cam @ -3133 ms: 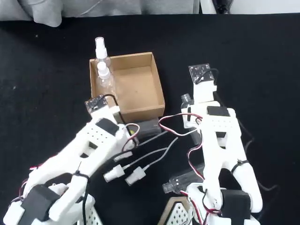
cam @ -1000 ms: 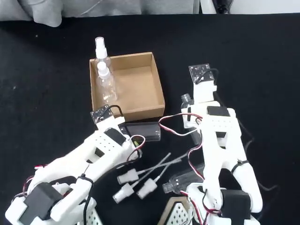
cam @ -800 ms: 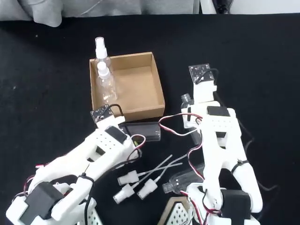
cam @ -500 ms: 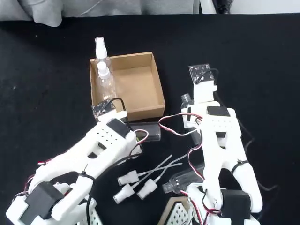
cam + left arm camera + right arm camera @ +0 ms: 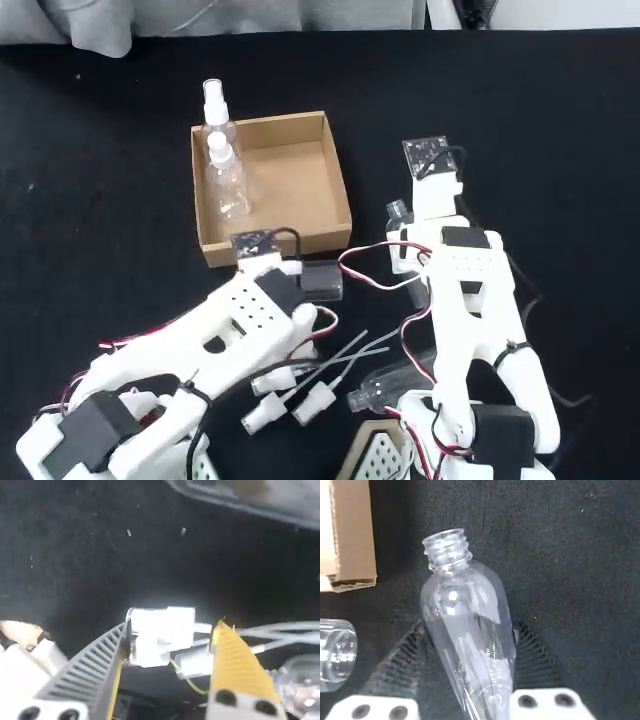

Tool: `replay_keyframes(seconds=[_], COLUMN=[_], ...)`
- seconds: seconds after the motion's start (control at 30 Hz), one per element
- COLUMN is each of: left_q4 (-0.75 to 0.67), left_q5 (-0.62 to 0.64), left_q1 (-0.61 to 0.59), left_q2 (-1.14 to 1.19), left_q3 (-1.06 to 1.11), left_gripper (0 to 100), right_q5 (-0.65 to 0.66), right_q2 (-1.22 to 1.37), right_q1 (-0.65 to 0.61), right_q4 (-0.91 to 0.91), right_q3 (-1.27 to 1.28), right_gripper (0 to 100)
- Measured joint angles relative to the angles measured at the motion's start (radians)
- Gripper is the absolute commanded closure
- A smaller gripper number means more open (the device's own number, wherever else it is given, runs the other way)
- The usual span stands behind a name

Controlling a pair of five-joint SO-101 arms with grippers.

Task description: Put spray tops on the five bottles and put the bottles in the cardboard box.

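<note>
Centring matters: the left gripper (image 5: 172,632), jaws spread astride a white plastic spray top (image 5: 161,621) on the black table (image 5: 520,120), should close on it alone, clear of neighbouring thin tubes (image 5: 285,628), while the right gripper (image 5: 467,652) pinches the uncapped clear bottle (image 5: 462,615) near the brown cardboard box (image 5: 337,185)

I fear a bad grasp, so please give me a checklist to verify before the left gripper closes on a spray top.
1. Left gripper open: ok, its fingers stand apart.
2. Only one of the spray tops between them: not ok, several lie bunched there.
3. Right gripper holds the clear bottle: ok.
4. Bottle neck uncapped and free: ok.
5. Room in the cardboard box: ok, two capped bottles stand at one wall, the rest of the floor is bare.
6. Dip tubes untangled: cannot tell.
</note>
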Motion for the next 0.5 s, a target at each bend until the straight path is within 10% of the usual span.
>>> replay_keyframes(seconds=[0.5], left_q4=[0.012], left_q5=[-0.287], left_q1=[0.002], left_q2=[0.0], left_q3=[-0.043], left_gripper=[75], right_q5=[0.002], right_q2=[0.0], right_q1=[0.043], right_q4=[0.0], right_q3=[0.0], right_gripper=[91.8])
